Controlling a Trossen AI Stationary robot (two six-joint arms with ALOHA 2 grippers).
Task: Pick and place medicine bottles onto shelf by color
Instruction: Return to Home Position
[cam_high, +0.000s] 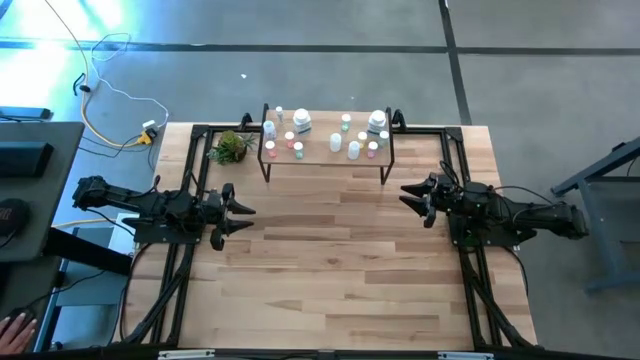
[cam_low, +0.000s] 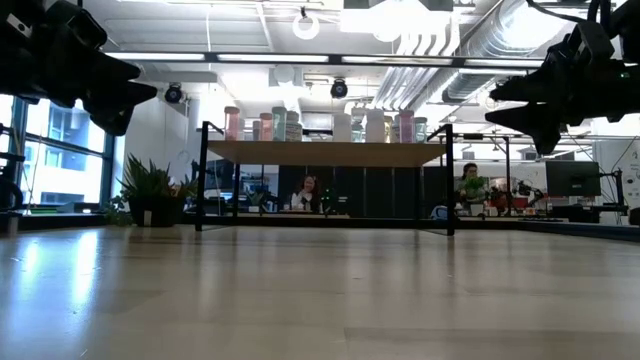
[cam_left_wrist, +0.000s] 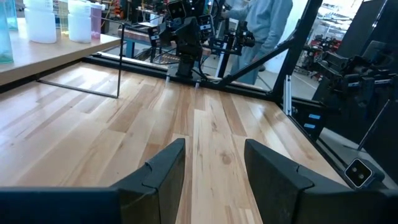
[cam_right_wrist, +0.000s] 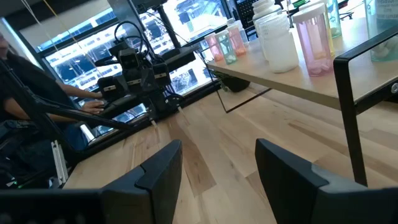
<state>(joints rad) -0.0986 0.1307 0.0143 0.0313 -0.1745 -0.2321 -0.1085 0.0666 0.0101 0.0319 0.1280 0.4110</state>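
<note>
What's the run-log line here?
left gripper: jaws open, empty, table left | right gripper: jaws open, empty, table right | white, pink and green plastic medicine bottles: on low light-wood shelf

Bright, even indoor light. In the high view, glare washes the floor (cam_high: 50, 40) at far left. In the low view, ceiling lamps (cam_low: 305, 25) and left windows (cam_low: 60, 140) backlight the left gripper (cam_low: 135, 108) and right gripper (cam_low: 505, 108) into silhouettes; the tabletop (cam_low: 320, 300) shows a pale sheen

Bottles (cam_high: 326, 133) upright — on shelf (cam_high: 315, 154)
</note>
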